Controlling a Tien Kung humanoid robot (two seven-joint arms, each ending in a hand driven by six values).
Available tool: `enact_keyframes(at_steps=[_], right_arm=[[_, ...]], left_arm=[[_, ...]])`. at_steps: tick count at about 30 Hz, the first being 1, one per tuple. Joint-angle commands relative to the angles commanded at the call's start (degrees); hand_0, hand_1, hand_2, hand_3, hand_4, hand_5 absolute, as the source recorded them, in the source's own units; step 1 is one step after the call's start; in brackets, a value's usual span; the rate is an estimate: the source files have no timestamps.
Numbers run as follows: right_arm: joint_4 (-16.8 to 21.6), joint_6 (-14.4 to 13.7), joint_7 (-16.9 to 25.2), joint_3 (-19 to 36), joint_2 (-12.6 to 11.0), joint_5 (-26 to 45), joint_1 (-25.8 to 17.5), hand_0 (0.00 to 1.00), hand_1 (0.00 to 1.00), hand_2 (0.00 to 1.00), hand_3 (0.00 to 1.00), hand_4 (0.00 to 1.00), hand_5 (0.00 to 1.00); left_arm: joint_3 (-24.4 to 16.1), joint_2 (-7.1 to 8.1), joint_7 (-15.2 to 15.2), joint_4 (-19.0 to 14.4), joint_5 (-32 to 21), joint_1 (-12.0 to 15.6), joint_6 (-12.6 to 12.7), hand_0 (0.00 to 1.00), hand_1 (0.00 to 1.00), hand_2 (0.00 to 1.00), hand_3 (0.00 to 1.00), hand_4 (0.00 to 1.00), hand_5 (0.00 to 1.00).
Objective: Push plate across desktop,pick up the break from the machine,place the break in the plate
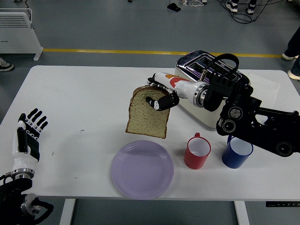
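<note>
**Bread out of the toaster, hanging above the plate**

White tabletop (93, 103) fills the view, smooth and matte, with grey floor and a yellow line beyond its far edge. The right hand (161, 96) reaches in over the middle of the table with its black fingers curled round the top edge of the bread (146, 117) — a brown slice, porous and speckled, flat-sided with a rounded crust, hanging tilted in the air. It touches nothing but the hand. Just below and a little nearer the table's near edge lies the plate (142, 169), a round, shallow, pale lilac disc with a raised rim, bare.

As a judgement: the slice is clear of the toaster (187, 70), so the pick-up looks done; the plate sits close under the bread, so what remains is lowering the slice and releasing it flat on the plate.

Behind the arm, the toaster is a cream, rounded box with a polished metal top. Right of the plate stand a red mug (197, 152) and a blue mug (236, 152), both glossy with white insides.

The left hand (28, 136) rests at the table's left edge — fingers spread, holding nothing.
</note>
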Motion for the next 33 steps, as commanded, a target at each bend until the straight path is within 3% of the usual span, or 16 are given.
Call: enact_keyframes(at_steps=[5,12,23,24,29,30,33], right_arm=[[-0.95,-0.44,0.40,-4.71,1.70,0.77,-1.40,0.355,0.355,0.371,0.405,0.203,0.002],[-5.12,-1.73,1.99,-5.61,5.46,0.63,-5.16,0.380,0.379,0.390,0.435,0.252,0.002],[-11.01,-1.22,4.38,-8.22,8.35,1.58,-7.03,0.380,0.431,0.443,0.484,0.279,0.065],[-11.34,-1.18,4.57,-8.33,8.52,1.56,-7.10,0.482,0.548,0.547,0.556,0.397,0.210],[-12.89,-1.30,5.01,-8.29,9.51,0.08,-7.23,0.482,0.548,0.547,0.556,0.397,0.210],[-13.34,-1.17,5.15,-8.28,9.77,-0.61,-7.21,0.638,0.686,0.691,0.733,0.515,0.263],[-13.86,-0.65,5.45,-8.18,10.04,-1.39,-7.25,0.638,0.686,0.691,0.733,0.515,0.263]], left_arm=[[-0.17,0.00,-0.10,0.47,-0.20,0.15,0.11,0.768,0.771,0.813,0.748,0.548,0.998],[-0.10,0.00,-0.19,0.71,-0.34,0.03,0.08,0.766,0.768,0.809,0.740,0.547,0.998],[-0.80,0.00,-0.34,0.64,-0.30,-0.24,0.17,0.766,0.768,0.810,0.733,0.545,0.998],[-0.81,0.00,-0.35,0.66,-0.30,-0.25,0.18,0.765,0.768,0.809,0.730,0.546,0.998],[-0.88,0.00,-0.37,0.73,-0.20,-0.22,0.22,0.765,0.768,0.809,0.730,0.546,0.998],[-0.99,0.00,-0.39,0.71,-0.16,-0.27,0.22,0.764,0.766,0.809,0.726,0.544,0.998],[-1.18,0.00,-0.43,0.63,-0.13,-0.31,0.22,0.764,0.766,0.809,0.726,0.544,0.998]])
